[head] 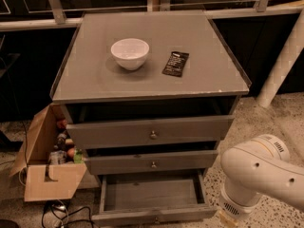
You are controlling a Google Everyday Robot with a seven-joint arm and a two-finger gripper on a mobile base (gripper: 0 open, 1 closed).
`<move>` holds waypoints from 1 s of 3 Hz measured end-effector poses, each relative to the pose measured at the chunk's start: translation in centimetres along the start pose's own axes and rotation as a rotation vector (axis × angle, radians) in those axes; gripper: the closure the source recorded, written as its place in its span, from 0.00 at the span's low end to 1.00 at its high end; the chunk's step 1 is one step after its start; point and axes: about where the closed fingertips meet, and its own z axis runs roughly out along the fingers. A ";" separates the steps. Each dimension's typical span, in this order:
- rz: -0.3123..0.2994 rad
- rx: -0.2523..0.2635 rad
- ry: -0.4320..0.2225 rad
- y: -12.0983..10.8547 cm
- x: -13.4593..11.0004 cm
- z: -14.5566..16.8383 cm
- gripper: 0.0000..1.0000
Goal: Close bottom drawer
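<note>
The bottom drawer [151,194] of the grey cabinet stands pulled out, with its inside bare. Its slim front panel [154,215] lies at the picture's lower edge. The mid-sized drawer [152,161] and the tall top drawer [150,132] above it sit slightly ajar, each with a small brass knob. My white arm [259,175] curves in from the right, and its end reaches down beside the open drawer's right front corner. The gripper's tan end is just above the picture's lower edge, in view.
A white bowl [129,53] and a dark packet [175,63] lie on the cabinet top [95,80]. An open cardboard box [47,167] with bottles stands on the floor at the left. Cables [61,213] lie below it. A white post [285,56] leans at the right.
</note>
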 end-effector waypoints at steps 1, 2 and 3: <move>0.058 -0.067 0.000 -0.2 0.3 4.8 1.00; 0.122 -0.165 0.003 -0.7 0.2 9.7 1.00; 0.137 -0.260 0.023 0.5 -0.2 14.4 1.00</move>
